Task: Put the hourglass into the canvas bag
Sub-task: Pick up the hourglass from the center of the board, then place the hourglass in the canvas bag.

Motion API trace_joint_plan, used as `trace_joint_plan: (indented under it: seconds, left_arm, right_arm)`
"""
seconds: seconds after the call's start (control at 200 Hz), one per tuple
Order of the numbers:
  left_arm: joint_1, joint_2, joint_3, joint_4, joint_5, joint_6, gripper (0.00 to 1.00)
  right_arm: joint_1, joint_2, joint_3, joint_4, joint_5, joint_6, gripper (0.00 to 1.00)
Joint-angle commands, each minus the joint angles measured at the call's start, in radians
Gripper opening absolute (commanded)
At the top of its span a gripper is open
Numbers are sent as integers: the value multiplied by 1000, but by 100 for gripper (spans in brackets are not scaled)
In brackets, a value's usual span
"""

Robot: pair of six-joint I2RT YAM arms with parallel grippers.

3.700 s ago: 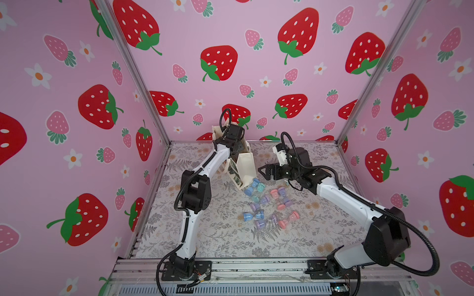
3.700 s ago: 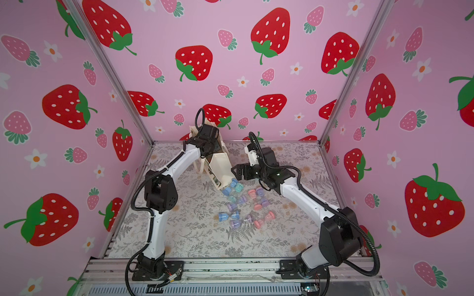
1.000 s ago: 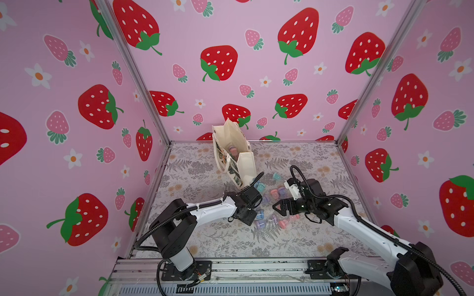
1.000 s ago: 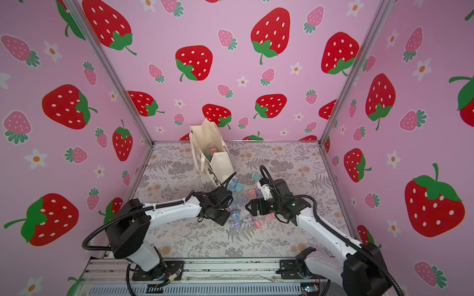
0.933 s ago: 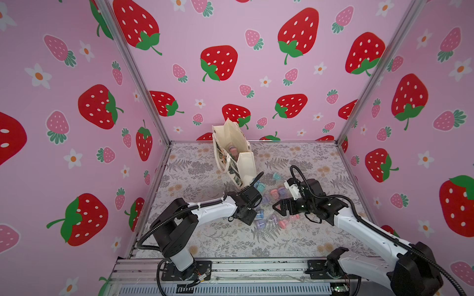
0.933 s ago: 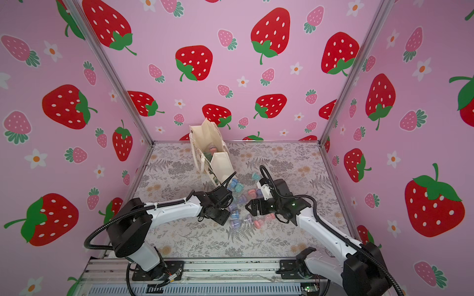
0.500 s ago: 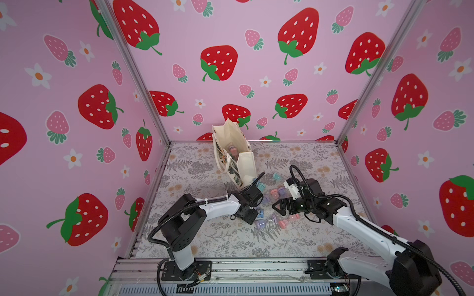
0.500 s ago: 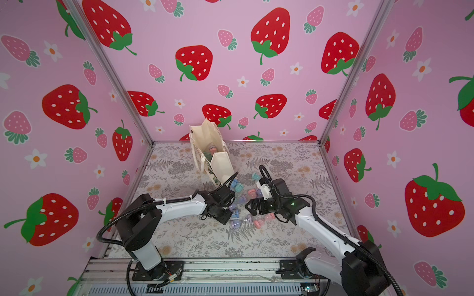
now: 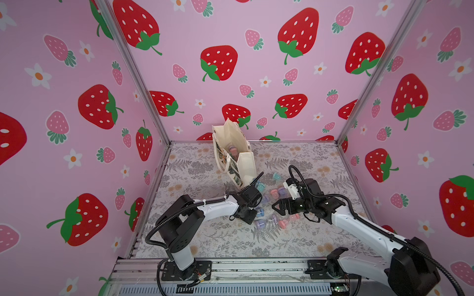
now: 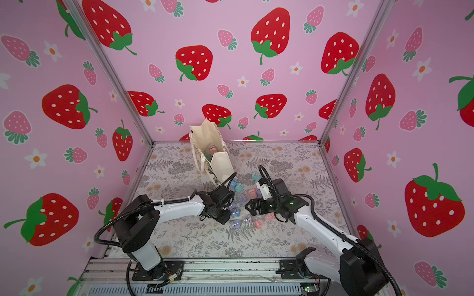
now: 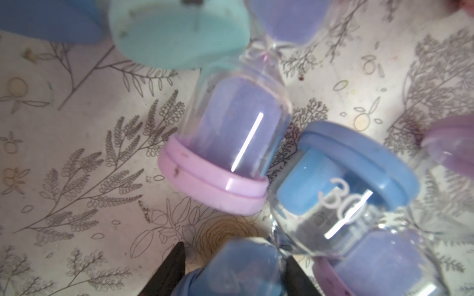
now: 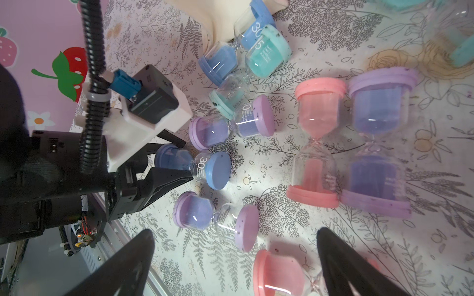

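The cream canvas bag point(image 9: 236, 153) point(image 10: 213, 153) stands open at the back of the mat, with some hourglasses inside it. A pile of small hourglasses lies in front of it. My left gripper point(image 11: 234, 271) point(image 12: 183, 160) is low at the pile's left edge. Its jaws are part open around a blue hourglass point(image 11: 236, 269) point(image 12: 202, 167) point(image 9: 259, 212), which still lies on the mat. My right gripper point(image 12: 234, 232) point(image 9: 275, 206) hangs open over the pile's near side, above a purple hourglass point(image 12: 218, 220) and a pink hourglass point(image 12: 279, 274), holding nothing.
More hourglasses crowd the blue one: a lilac-capped one point(image 11: 225, 143), a teal one point(image 12: 266, 56), and a pink one point(image 12: 318, 143) beside a purple one point(image 12: 379, 143). Pink strawberry walls close in three sides. A metal rail point(image 9: 230, 266) runs along the front.
My left gripper has come down from the bag to the pile, edged onto the blue hourglass and narrowed its jaws around it. The right gripper has moved lower and toward the front and stays wide.
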Motion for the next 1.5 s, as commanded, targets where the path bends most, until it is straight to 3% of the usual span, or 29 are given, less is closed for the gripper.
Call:
trace_joint_plan:
  seconds: [0.0,0.595,0.875,1.496]
  left_arm:
    - [1,-43,-8,-1,20,0,50]
    - [1,-212,-12,-20,42,-38,47]
    - [12,-310,50,-75,23,-56,47]
    - [155,-368,431,-217,-3,-143,44]
  right_arm:
    - [-3,-5,4,8,3,2,99]
    - [-4,-102,38,-28,19,23,99]
    - [-3,-103,95,-29,32,12,99]
    - [-3,-12,215,54,38,3,99]
